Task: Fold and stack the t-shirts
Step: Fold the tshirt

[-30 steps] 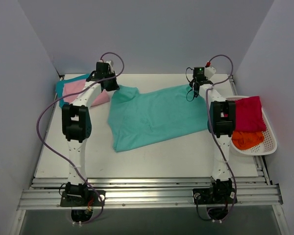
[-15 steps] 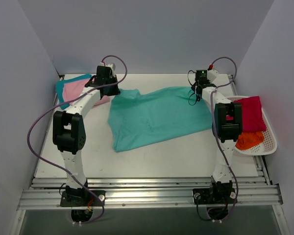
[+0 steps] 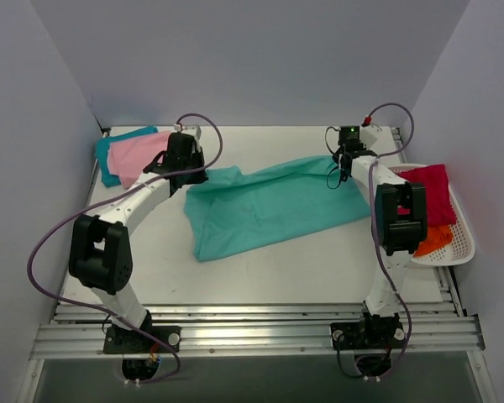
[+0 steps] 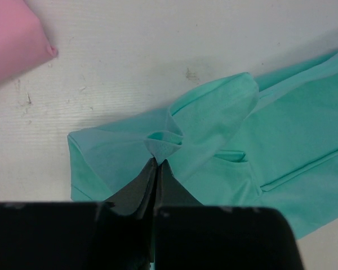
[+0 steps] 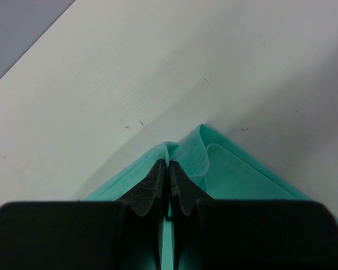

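Pinching the mint green t-shirt [image 3: 269, 206] at two points along its far edge, the left gripper [image 4: 156, 163] and the right gripper [image 5: 169, 163] are seen from above with the garment stretched between them across the middle of the white table [image 3: 302, 264]. The left wrist camera shows that arm's dark fingers pressed together on a small gathered peak of green cloth, with folds fanning out to the right and a hem running along the left side. The right wrist camera shows the other pair of fingers likewise closed on a corner of the shirt, the fabric forming a narrow point just beyond their tips against bare table. From the overhead view the tee spreads from the held far edge toward the near left, where its lowest corner lies flat on the surface. Whether the pinched edge is raised clear of the table cannot be told. At the far left corner a folded pale pink t-shirt [image 3: 143, 155] lies on top of a teal blue t-shirt [image 3: 106, 159], just beside the left arm's wrist and apart from the green shirt. At the right edge of the table a white slotted basket [image 3: 462, 248] holds a crimson t-shirt [image 3: 428, 193] at its far end and an orange t-shirt [image 3: 437, 239] crumpled at its near end, partly hidden behind the right arm.
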Controlling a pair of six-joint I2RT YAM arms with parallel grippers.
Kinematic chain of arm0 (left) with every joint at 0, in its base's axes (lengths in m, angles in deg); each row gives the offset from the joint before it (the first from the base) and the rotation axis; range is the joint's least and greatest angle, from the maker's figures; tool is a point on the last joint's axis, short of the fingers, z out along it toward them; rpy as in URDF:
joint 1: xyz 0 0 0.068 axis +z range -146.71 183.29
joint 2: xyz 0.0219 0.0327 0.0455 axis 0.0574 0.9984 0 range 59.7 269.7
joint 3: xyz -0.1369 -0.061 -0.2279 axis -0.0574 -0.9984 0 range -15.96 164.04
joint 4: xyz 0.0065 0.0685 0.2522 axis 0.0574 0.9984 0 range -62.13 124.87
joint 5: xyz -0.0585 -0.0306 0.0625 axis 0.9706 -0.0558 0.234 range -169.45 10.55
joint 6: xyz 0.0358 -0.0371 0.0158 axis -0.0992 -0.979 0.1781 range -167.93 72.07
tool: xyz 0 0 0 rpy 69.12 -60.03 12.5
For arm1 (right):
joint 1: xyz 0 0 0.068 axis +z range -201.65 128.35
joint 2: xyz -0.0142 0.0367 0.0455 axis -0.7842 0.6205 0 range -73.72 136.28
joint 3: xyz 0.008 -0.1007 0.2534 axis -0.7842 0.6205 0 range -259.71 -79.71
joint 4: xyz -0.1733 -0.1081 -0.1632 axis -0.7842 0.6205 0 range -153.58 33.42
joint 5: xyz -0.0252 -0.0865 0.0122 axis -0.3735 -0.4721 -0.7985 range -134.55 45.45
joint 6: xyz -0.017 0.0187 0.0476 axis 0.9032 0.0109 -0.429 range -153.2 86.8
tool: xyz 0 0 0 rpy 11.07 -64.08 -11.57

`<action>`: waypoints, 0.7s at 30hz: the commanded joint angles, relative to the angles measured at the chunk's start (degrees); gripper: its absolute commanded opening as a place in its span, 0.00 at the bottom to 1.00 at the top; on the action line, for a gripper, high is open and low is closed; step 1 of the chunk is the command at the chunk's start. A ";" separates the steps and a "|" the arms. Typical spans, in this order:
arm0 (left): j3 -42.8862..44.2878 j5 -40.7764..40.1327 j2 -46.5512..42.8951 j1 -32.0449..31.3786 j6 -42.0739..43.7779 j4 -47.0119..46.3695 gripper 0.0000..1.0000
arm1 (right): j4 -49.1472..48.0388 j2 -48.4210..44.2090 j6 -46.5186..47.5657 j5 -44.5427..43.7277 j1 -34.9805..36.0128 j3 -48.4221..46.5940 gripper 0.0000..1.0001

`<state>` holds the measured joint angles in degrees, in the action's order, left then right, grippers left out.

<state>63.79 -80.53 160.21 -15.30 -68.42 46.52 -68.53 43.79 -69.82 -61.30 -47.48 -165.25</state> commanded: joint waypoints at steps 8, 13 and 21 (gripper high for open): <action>-11.18 -14.90 -9.89 -7.07 -0.60 -8.98 0.02 | -0.67 -5.45 -1.17 -4.34 -0.82 4.94 0.00; -16.63 -26.58 -11.39 -11.72 0.27 -13.81 0.02 | -0.76 -4.49 -1.26 -4.25 -1.18 6.08 0.00; -24.37 -28.01 -13.58 -15.07 2.38 -25.07 0.02 | -1.03 -5.36 -1.44 -4.60 -1.70 7.84 0.00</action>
<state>40.68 -105.36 149.92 -29.55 -67.74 29.58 -69.42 41.98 -70.76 -63.38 -48.69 -158.08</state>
